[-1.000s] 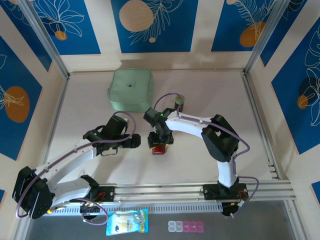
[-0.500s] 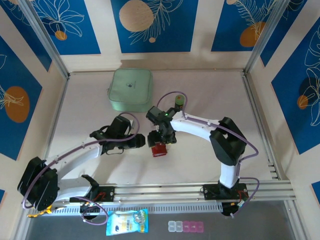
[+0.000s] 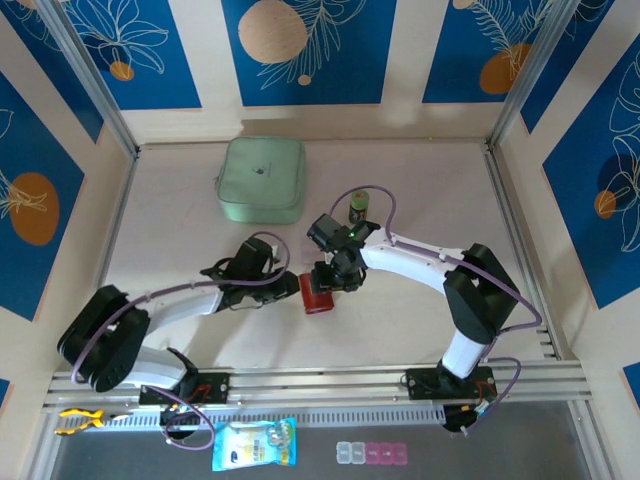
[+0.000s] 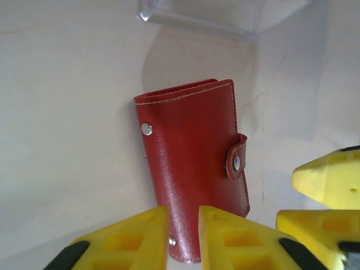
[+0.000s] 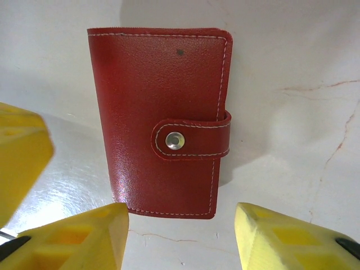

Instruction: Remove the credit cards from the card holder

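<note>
The red card holder (image 3: 317, 298) lies flat on the table, folded shut with its strap tab (image 5: 191, 139) snapped. The credit cards are hidden inside it. My left gripper (image 4: 184, 239) sits at the holder's near end (image 4: 185, 169), jaws drawn almost together over the red cover with a narrow gap. My right gripper (image 5: 181, 239) stands open just above the holder, touching nothing. From above, the left gripper (image 3: 290, 283) is at the holder's left and the right gripper (image 3: 335, 281) over it.
A mint-green square case (image 3: 262, 178) lies at the back left. A clear plastic box (image 4: 225, 17) lies just beyond the holder. A small green object (image 3: 357, 207) stands behind the right arm. A packet (image 3: 255, 443) and pill boxes (image 3: 372, 452) sit below the rail.
My left arm has reached right to the card holder and its jaws have narrowed from wide to almost together. The right gripper has shifted slightly right and narrowed somewhat.
</note>
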